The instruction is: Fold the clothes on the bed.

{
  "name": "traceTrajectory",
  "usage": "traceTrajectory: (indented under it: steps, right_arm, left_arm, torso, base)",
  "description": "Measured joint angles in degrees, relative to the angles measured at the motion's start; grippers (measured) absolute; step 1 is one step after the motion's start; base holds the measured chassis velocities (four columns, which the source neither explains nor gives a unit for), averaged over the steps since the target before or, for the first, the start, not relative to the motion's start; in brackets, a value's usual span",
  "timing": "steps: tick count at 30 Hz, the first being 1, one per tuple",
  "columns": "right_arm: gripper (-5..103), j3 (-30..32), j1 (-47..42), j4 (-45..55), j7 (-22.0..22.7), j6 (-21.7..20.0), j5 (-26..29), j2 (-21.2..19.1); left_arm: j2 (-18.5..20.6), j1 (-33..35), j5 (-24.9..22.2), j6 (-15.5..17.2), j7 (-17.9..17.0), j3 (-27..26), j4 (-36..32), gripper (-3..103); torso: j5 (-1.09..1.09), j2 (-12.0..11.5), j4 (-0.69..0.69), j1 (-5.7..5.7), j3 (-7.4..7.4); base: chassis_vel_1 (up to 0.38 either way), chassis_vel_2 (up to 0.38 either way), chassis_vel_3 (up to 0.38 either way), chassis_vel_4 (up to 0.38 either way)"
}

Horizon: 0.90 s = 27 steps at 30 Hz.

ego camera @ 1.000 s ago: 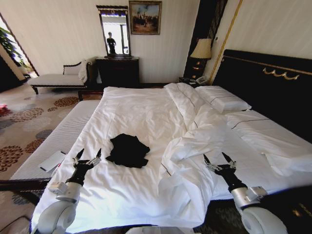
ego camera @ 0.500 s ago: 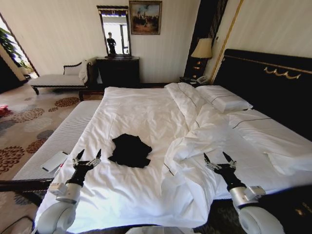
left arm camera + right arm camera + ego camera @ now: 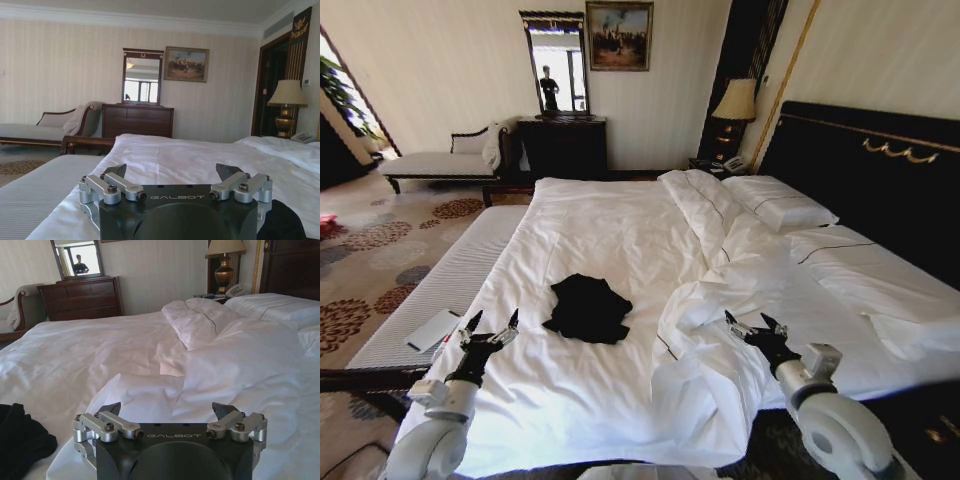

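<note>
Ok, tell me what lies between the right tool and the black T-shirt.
In the head view, a bunched, folded-back ridge of white duvet lies between the open right tool and the black T-shirt; nothing else lies there.

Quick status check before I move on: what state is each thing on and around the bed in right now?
Black soft-fabric T-shirt: crumpled, unfolded, lying on the duvet.
White duvet: rumpled, bunched on the right.
Left gripper: open, empty, over the bed's left edge.
Right gripper: open, empty, over the bunched duvet.
</note>
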Motion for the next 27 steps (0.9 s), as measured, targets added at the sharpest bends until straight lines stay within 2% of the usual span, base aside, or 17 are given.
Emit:
traceTrajectory:
  steps: [4,6,7,10,11,14,17,18,22,23,25,27]
  right_arm:
    - [99,-0.2,3.0,0.0,2.6,-1.4,4.1,-2.7]
    - [100,-1.8,7.2,-0.1,7.8,-4.5,10.6,-5.1]
    - [100,-1.8,7.2,-0.1,7.8,-4.5,10.6,-5.1]
    - [100,-5.1,13.2,-1.7,14.1,-8.3,17.7,-8.4]
    - [100,-5.8,14.5,-2.5,15.0,-9.0,18.6,-9.4]
    - [100,-7.1,16.9,-4.2,16.2,-9.9,20.4,-11.4]
    - [100,-11.3,25.5,-6.3,21.1,-10.9,28.6,-16.6]
    - [100,-11.3,25.5,-6.3,21.1,-10.9,28.6,-16.6]
    - [100,-21.1,39.1,-7.1,29.8,-11.6,42.7,-19.0]
    - [100,-21.1,39.1,-7.1,29.8,-11.6,42.7,-19.0]
    - [100,-27.0,46.5,-8.1,34.0,-11.4,48.7,-18.6]
    - [100,-31.9,53.3,-9.4,36.8,-10.8,52.3,-17.6]
  left_arm:
    - [-0.4,-0.1,0.8,0.2,-0.1,0.4,-0.2,100]
    - [-0.6,-0.4,1.5,0.6,-0.2,0.9,-0.4,100]
    - [-0.6,-0.4,1.5,0.6,-0.2,0.9,-0.4,100]
    - [-1.0,-1.2,2.2,1.2,-0.9,1.8,-0.9,100]
    - [-1.1,-1.4,2.3,1.4,-1.1,2.0,-1.1,100]
    - [-1.2,-1.7,2.4,1.8,-1.5,2.4,-1.6,100]
    - [-1.2,-2.5,2.4,2.6,-2.2,3.0,-2.2,99]
    - [-1.2,-2.5,2.4,2.6,-2.2,3.0,-2.2,99]
    - [-1.0,-3.2,2.3,2.7,-2.4,3.0,-1.4,99]
    - [-1.0,-3.2,2.3,2.7,-2.4,3.0,-1.4,99]
    - [-0.9,-3.2,2.1,2.7,-2.4,2.8,-0.8,103]
    - [-1.0,-3.2,2.0,2.6,-2.4,2.6,-0.3,101]
  torso:
    - [0.00,0.0,-0.02,0.00,0.00]
    - [0.01,0.0,-0.01,0.00,0.00]
    - [0.01,0.0,-0.01,0.00,0.00]
    - [0.01,0.0,0.00,0.00,0.00]
    - [0.00,0.0,0.00,0.00,0.00]
    - [0.01,0.0,-0.01,0.00,0.00]
    - [0.01,0.0,-0.02,0.00,0.00]
    - [0.01,0.0,-0.02,0.00,0.00]
    - [-0.01,0.0,-0.01,0.01,0.01]
    - [-0.01,0.0,-0.01,0.01,0.01]
    - [-0.01,0.0,-0.01,0.01,0.01]
    - [-0.01,0.0,0.00,0.00,0.00]
  base:
    - [0.000,0.000,0.000,0.000]
    - [0.000,0.000,0.000,0.000]
    - [0.000,0.000,0.000,0.000]
    - [0.000,0.000,0.000,0.000]
    - [0.000,0.000,0.000,0.000]
    - [0.000,0.000,0.000,0.000]
    - [0.000,0.000,0.000,0.000]
    - [0.000,0.000,0.000,0.000]
    - [0.000,0.000,0.000,0.000]
    - [0.000,0.000,0.000,0.000]
    - [0.000,0.000,0.000,0.000]
    - [0.000,0.000,0.000,0.000]
